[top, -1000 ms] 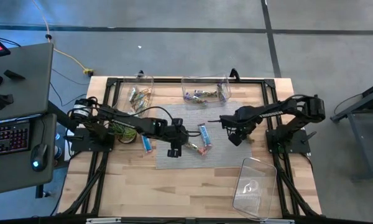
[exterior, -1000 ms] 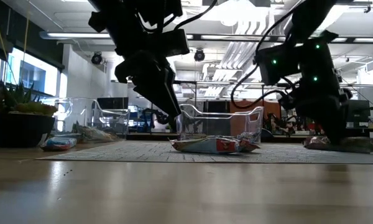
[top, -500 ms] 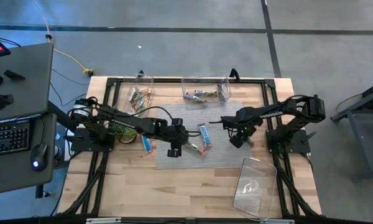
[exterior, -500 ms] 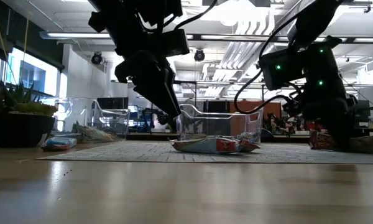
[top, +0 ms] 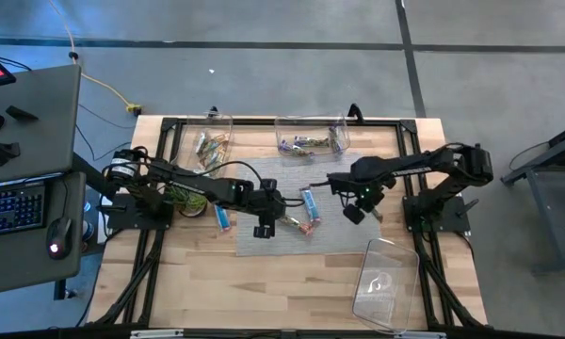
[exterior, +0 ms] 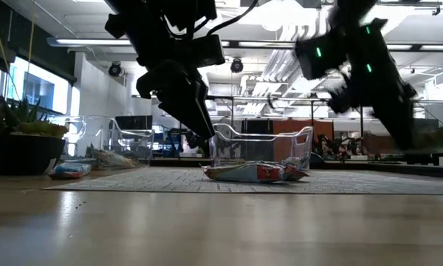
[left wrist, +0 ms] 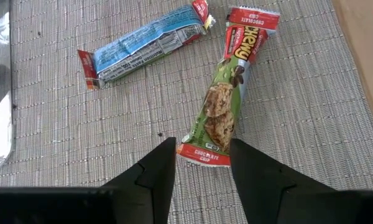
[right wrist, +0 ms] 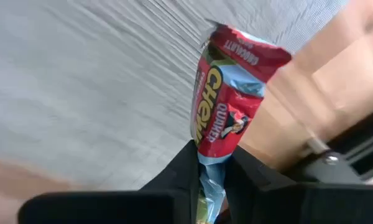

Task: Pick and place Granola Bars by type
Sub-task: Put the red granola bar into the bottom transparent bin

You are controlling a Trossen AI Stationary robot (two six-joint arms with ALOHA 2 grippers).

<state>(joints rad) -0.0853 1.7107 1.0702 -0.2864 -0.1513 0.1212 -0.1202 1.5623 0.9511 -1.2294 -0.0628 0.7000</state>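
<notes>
Right gripper (right wrist: 210, 171) is clamped on a red-and-blue granola bar (right wrist: 227, 106), fingers pinching its lower end so the wrapper sticks up betw. them, lifted off the surface; in the high view that gripper (top: 354, 211) sits over the right edge of the grey mat (top: 264, 247), near the wooden table (top: 292, 282) beyond it. Left gripper (left wrist: 202, 162) has its fingers apart, straddling the near end of a green-and-red bar (left wrist: 224, 109) that lies flat on the mat (left wrist: 81, 143); not clamped on it. Just beside that bar lies a blue bar (left wrist: 143, 45), the two nearly touching at their far ends. From above, left gripper (top: 264, 224) is over the left part of the mat w/ the blue bar (top: 309, 201) close by, and another blue bar (top: 222, 217) lies off the mat's left edge. At the back of the table, two clear bins: the left bin (top: 210, 141) w/ several bars inside, the middle bin (top: 311, 137) w/ several more; can't tell types from here. A third clear bin (top: 386, 282) sits at the front right corner. A green plant (top: 181, 200) sits by the left arm's base. Low view shows the left arm (exterior: 173, 74) over the mat, green-and-red bar (exterior: 255, 172) lying under it.
</notes>
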